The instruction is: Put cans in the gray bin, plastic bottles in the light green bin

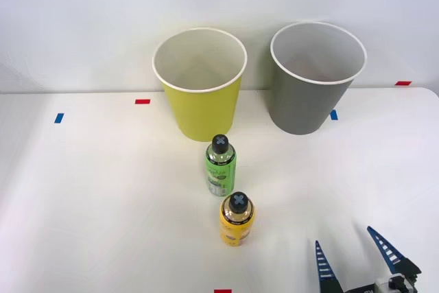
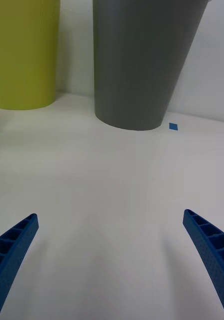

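Note:
Two plastic bottles with black caps stand upright mid-table: a green-labelled one [image 1: 220,165] and, nearer me, a yellow-orange one [image 1: 236,219]. Behind them stands the light green bin [image 1: 201,104] [image 2: 22,55], with the gray bin [image 1: 310,97] [image 2: 142,60] to its right. Both bins have white rims and white insides. My right gripper [image 1: 351,245] [image 2: 110,220] hovers open at the table's near right, well to the right of the yellow-orange bottle, with nothing between its blue fingers [image 2: 14,245]. It faces the gray bin. No cans are in view.
The white table [image 1: 103,197] carries small tape marks: blue ones [image 1: 59,118] [image 1: 333,114] [image 2: 174,127] and red ones [image 1: 142,101] [image 1: 403,83] [image 1: 222,291]. A white wall rises just behind the bins.

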